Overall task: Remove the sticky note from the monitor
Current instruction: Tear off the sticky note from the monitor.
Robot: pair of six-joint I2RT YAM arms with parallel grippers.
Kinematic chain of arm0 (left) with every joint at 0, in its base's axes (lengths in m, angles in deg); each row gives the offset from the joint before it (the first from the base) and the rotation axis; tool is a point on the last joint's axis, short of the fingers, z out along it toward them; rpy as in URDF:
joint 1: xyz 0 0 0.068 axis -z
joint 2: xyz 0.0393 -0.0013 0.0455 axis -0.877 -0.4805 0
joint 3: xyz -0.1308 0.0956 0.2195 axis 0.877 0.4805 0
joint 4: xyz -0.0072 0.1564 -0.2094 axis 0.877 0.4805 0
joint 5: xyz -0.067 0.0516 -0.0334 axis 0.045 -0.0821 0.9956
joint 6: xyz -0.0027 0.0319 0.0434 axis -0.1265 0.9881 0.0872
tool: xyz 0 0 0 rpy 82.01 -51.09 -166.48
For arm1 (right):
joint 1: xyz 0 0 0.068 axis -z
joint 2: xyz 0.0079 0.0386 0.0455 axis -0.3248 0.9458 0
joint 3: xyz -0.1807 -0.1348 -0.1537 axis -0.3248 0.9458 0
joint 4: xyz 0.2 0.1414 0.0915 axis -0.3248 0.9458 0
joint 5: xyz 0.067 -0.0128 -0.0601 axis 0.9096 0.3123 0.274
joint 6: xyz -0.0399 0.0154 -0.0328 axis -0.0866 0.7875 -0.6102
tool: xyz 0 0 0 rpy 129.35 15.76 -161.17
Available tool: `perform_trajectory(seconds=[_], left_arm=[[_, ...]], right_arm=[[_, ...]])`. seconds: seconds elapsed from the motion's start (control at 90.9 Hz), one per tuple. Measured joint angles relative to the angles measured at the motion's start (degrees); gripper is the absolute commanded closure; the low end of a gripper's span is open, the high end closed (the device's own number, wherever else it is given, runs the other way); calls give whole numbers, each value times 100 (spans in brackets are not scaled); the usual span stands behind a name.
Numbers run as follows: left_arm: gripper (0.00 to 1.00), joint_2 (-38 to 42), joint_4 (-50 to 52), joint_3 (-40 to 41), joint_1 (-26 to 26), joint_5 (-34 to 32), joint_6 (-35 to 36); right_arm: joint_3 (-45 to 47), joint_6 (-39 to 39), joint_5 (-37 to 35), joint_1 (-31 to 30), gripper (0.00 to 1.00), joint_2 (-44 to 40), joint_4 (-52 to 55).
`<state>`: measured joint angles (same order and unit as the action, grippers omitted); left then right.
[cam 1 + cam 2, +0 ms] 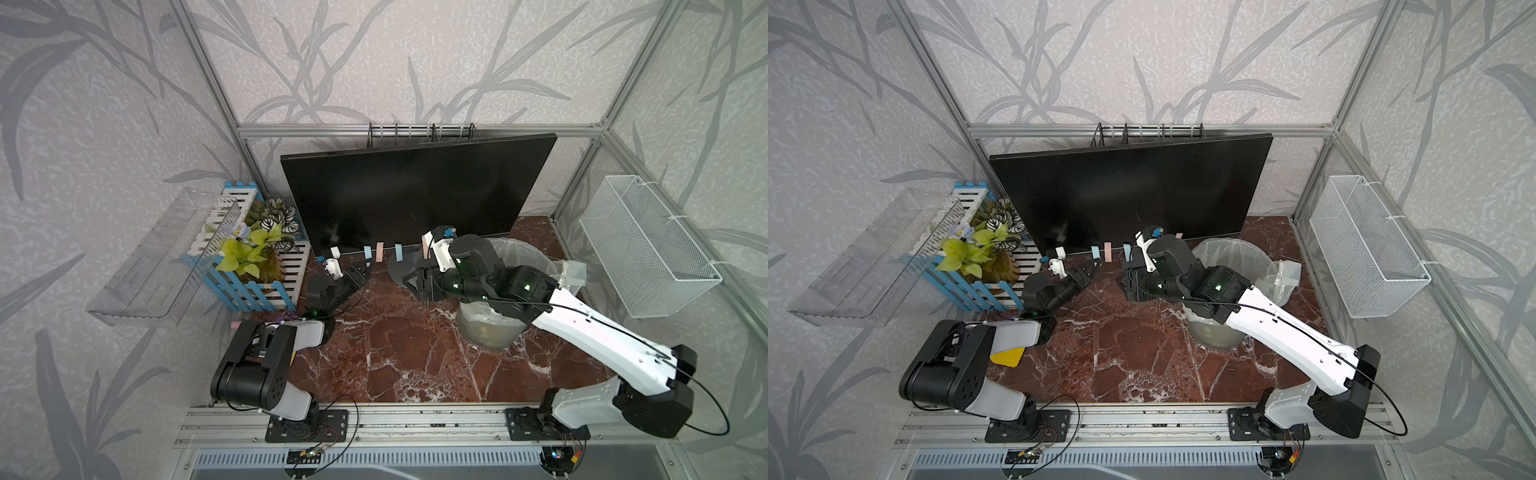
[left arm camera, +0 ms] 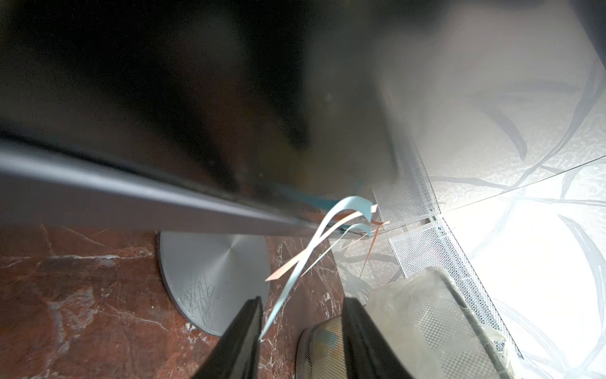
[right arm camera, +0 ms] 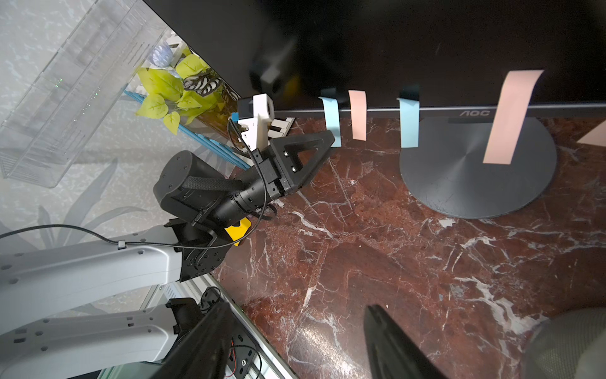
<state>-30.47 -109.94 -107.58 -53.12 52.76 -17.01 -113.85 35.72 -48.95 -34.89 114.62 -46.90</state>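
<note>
Several blue, pink sticky notes [image 3: 356, 115] hang off black monitor [image 3: 410, 42].

The monitor [image 1: 415, 191] had a glossy black screen; its round stand [image 3: 459, 183] was brushed grey metal, finely scratched. The surface [image 1: 415, 357] was polished, white-veined red-brown marble. The sticky notes [image 3: 357, 118] were thin matt paper. The basket [image 1: 648, 249] was white wire mesh.

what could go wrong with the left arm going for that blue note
The blue note hangs loose between the left end effector's open jaws, by one finger; closing could slip off it. The pink note hangs right beside it and might get caught too. Pulling hard may rock the monitor.
</note>
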Motion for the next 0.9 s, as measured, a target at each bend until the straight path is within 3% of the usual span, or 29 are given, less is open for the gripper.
perform_trajectory(seconds=[0.209, 0.363, 0.627, 0.902], left_arm=[[81, 0, -7, 0, -13, 17, -2], [100, 15, 13, 4, -15, 13, -4], [100, 599, 321, 160, -33, -13, 0], [100, 2232, 1519, 409, -33, -105, 24]], right_arm=[[0, 0, -17, 0, 32, 0, 11], [2, 0, -20, 0, 32, 0, 17], [57, -35, -122, 0, 32, -136, 59], [188, -61, -302, 133, 32, -490, 120]])
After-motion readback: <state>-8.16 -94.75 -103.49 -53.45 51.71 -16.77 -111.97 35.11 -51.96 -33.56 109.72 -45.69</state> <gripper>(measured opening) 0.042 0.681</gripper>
